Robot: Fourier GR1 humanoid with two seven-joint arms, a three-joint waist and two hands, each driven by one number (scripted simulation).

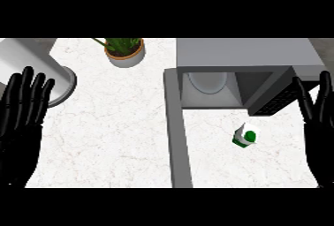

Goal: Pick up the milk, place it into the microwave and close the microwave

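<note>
both our hands, left hand point(23, 114) and right hand point(317, 112), show spread fingers; we should bring the right around the milk point(246, 135) at four o'clock of it.

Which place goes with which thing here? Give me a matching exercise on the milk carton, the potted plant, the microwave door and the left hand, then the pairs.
Things:
1. milk carton
2. potted plant
3. microwave door
4. left hand

Places or states:
A. at the far edge of the counter, left of the microwave
B. swung open
C. open with fingers up, at the view's left edge
D. on the counter in front of the open microwave

Pairs: 1-D, 2-A, 3-B, 4-C
</note>
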